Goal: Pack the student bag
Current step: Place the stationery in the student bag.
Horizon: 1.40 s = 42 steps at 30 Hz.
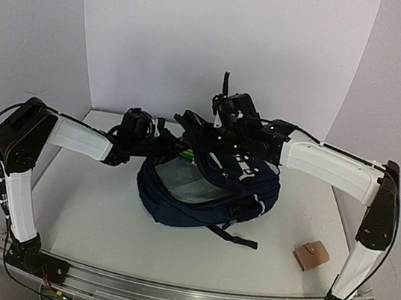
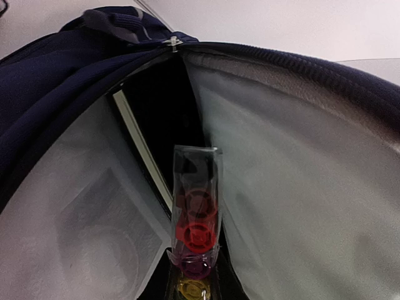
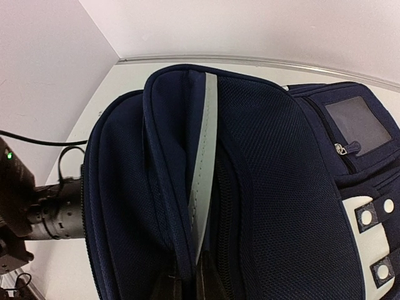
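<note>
Pack (image 2: 197, 206) pinched in L claw (image 2: 194, 281) sat inside bag (image 2: 56, 75); R claw (image 3: 187, 284) pinched flap (image 3: 169, 156) — slip might've shut it on pack.

The student bag (image 1: 209, 193) is dark navy with a pale grey lining (image 2: 300, 187), a light grey stripe (image 3: 201, 169) running up from the right hand (image 3: 187, 287) and white patches (image 3: 375, 247) to that hand's right, while the clear pack (image 2: 197, 206) above the left hand (image 2: 194, 292) shows red, purple and what looks like yellow rings (image 2: 195, 234).
</note>
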{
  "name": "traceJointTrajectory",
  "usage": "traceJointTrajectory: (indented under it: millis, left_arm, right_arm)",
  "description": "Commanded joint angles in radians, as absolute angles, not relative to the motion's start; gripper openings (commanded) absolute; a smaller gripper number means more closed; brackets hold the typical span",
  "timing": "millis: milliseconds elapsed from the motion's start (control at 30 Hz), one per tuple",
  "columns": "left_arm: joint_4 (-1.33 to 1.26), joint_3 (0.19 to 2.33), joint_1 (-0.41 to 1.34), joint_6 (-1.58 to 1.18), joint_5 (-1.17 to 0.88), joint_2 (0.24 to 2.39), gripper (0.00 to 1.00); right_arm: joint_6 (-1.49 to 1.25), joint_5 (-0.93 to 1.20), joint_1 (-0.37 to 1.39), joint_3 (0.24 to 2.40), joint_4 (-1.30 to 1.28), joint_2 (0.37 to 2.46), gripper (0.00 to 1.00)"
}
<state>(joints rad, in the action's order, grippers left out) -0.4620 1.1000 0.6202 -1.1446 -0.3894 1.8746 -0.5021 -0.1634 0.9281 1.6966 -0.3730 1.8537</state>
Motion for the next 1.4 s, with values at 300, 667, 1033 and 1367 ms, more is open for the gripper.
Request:
traceJointTrajectory:
  millis: [300, 667, 1033, 1367]
  left_arm:
    - [-0.493, 1.337, 0.689, -1.045, -0.268, 2.054, 0.27]
    - [-0.155, 1.286, 0.692, -0.856, -0.123, 1.894, 0.74]
    - [-0.058, 1.309, 0.730, -0.835, -0.142, 1.909, 0.57]
    - [-0.145, 1.386, 0.764, -0.853, -0.207, 2.009, 0.30]
  right_arm:
    - [-0.531, -0.145, 0.964, 1.679, -0.195, 1.733, 0.00]
    - [-0.521, -0.164, 0.964, 1.652, -0.195, 1.712, 0.00]
    - [-0.519, -0.164, 0.964, 1.656, -0.195, 1.714, 0.00]
    - [-0.524, -0.172, 0.964, 1.637, -0.195, 1.692, 0.00]
